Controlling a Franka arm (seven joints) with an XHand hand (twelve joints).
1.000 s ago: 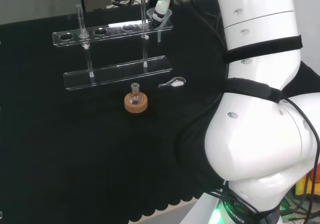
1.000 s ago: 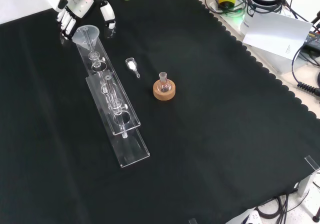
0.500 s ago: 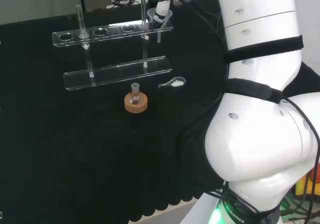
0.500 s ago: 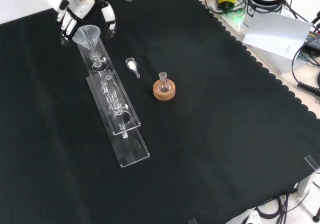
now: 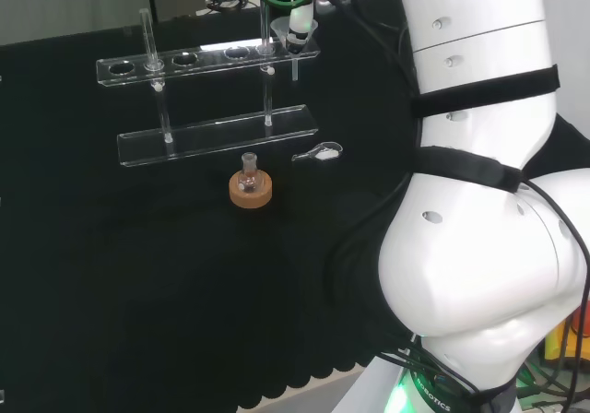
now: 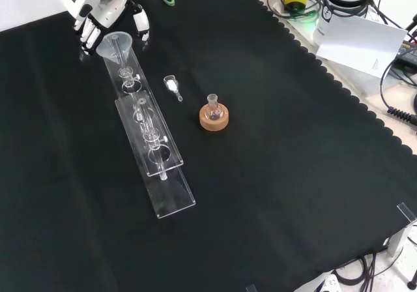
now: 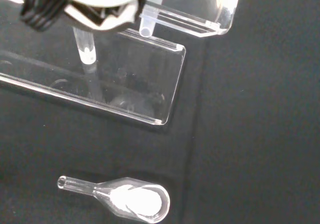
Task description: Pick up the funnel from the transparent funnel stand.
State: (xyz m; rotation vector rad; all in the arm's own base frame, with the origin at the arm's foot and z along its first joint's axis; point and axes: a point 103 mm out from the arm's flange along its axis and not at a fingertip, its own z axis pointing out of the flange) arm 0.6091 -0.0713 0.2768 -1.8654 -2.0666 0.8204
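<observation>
Head view: the funnel (image 5: 293,37) is clear, its cone mouth up and stem pointing straight down (long axis upright) through the end hole of the funnel stand (image 5: 214,59), just under the hand (image 5: 300,17).

Front view: the hand (image 6: 98,15) has fingers spread open beside the funnel's (image 6: 116,44) rim.

Wrist view: the stem tip (image 7: 146,30) hangs above the stand's base plate (image 7: 150,89).

Black cloth (image 6: 273,194) covers the bench, cables (image 6: 397,103) beside it.
</observation>
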